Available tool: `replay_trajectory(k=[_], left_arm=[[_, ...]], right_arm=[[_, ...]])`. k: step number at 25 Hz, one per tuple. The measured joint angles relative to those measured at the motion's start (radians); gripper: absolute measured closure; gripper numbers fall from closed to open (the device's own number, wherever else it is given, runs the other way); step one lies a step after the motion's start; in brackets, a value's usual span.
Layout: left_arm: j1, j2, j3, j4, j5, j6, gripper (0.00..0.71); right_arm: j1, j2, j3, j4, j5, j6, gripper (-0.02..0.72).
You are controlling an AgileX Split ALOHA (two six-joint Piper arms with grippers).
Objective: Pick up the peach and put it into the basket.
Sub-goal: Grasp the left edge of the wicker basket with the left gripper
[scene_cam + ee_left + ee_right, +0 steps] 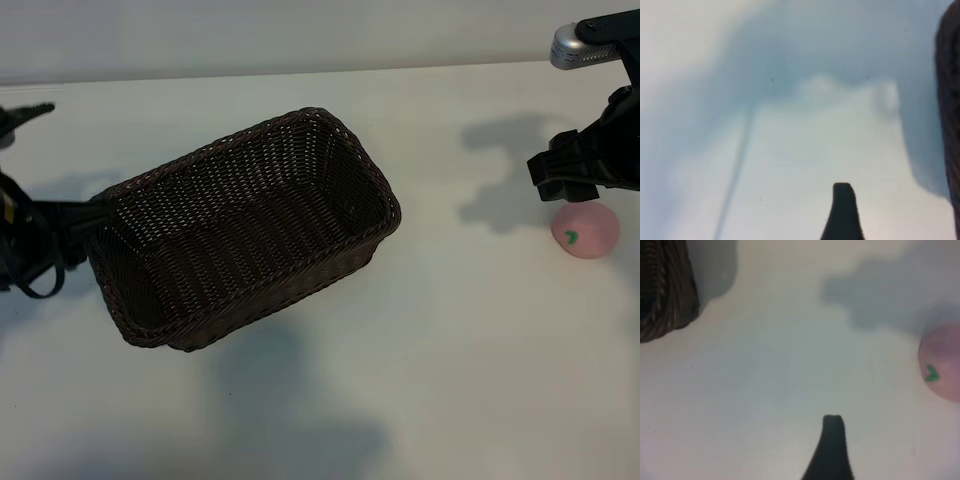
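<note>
The peach is seen resting on the white tabletop at the right edge of the exterior view, well apart from the wicker basket, which is set at an angle left of centre with nothing visible inside it. The right hand is held above the tabletop just beside the peach, a little behind it toward the far side, and no contact with the fruit is shown. Its fingers are closed together and nothing is gripped between them; in the right wrist view only one dark fingertip is caught, with the peach off to one side rather than in line with it. The left hand is parked at the basket's left end, likewise closed and holding nothing, though whether the rim is touched cannot be told. The step in hand is judged to be the approach to the peach: nothing is picked up yet, so the task is at its start. For the next move, the right hand needs to be opened, shifted over the fruit until it is centred between the fingers, lowered, and closed gently, since a round smooth fruit can easily be nudged and sent rolling off the near edge.
</note>
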Motion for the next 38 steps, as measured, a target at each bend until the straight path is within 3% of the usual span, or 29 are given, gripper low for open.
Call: replay_trajectory(k=[5,10,20,38], left_arm=[[0.069,0.009,0.039,-0.108,-0.111,0.071,0.145],[0.102,0.014,0.044,-0.122,-0.173,0.079,0.145],[0.11,0.169,0.045,-0.29,-0.309,0.172,0.145],[0.11,0.35,0.046,-0.325,-0.407,0.197,0.154]], right_arm=[[0.0,0.0,0.0,0.0,0.017,0.0,0.11],[0.0,0.0,0.0,0.001,0.022,0.0,0.11],[0.0,0.0,0.0,0.001,0.023,0.0,0.11],[0.0,0.0,0.0,0.001,0.023,-0.008,0.11]])
